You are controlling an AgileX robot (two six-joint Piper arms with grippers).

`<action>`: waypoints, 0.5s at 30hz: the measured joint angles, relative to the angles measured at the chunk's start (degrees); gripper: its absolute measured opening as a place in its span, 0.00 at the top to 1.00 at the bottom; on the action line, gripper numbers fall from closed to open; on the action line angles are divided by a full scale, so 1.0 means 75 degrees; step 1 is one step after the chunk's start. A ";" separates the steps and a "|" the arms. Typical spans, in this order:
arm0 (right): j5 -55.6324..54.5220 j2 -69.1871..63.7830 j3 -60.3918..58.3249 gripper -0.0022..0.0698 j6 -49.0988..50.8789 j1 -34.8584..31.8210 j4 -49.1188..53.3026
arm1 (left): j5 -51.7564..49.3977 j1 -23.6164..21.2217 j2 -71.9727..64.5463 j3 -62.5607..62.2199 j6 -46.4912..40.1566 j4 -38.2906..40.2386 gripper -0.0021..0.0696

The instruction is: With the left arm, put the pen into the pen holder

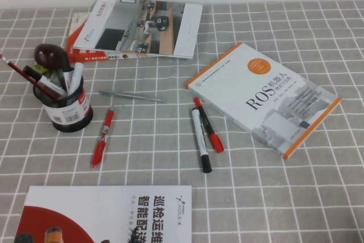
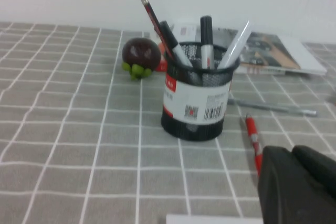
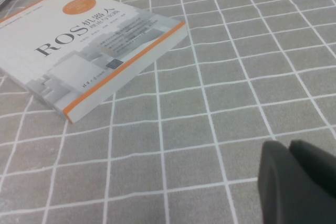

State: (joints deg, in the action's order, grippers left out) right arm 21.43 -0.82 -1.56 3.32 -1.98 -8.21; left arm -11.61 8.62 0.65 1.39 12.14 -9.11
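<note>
The pen point(image 1: 23, 72), a thin dark red stick, stands slanted in the pen holder point(image 1: 69, 109) at the table's left, its top leaning out to the left. The holder is a black mesh cup with a red-and-white label, and several markers stand in it too. In the left wrist view the pen point(image 2: 149, 11) rises from the pen holder point(image 2: 197, 103). My left gripper point(image 2: 291, 153) hangs apart from the holder on its near side, shut and empty. My right gripper point(image 3: 289, 148) is shut over bare cloth, empty. Neither arm shows in the high view.
A mangosteen point(image 1: 48, 56) sits behind the holder. A short red pen point(image 1: 102, 138), a grey pen point(image 1: 131, 96), a black marker point(image 1: 201, 140) and a red marker point(image 1: 209, 126) lie mid-table. The ROS book point(image 1: 267, 98) lies right, magazines point(image 1: 142, 27) at the back, a booklet point(image 1: 108, 214) in front.
</note>
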 joint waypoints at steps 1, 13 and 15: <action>0.0000 0.0000 0.0000 0.99 0.0000 0.0000 0.0000 | -0.0035 0.0000 0.0000 0.0000 -0.0058 0.0032 0.97; 0.0000 0.0000 0.0000 0.99 0.0000 0.0000 0.0000 | -0.1269 0.0000 0.0005 0.0000 -0.0041 -0.0233 0.97; 0.0000 0.0000 0.0000 0.99 0.0000 0.0000 0.0000 | -0.1351 0.0000 0.0005 0.0000 -0.0041 -0.0250 0.97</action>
State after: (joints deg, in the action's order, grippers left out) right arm 21.43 -0.82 -1.56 3.32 -1.98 -8.21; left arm -21.74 8.62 0.69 1.39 11.83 -10.99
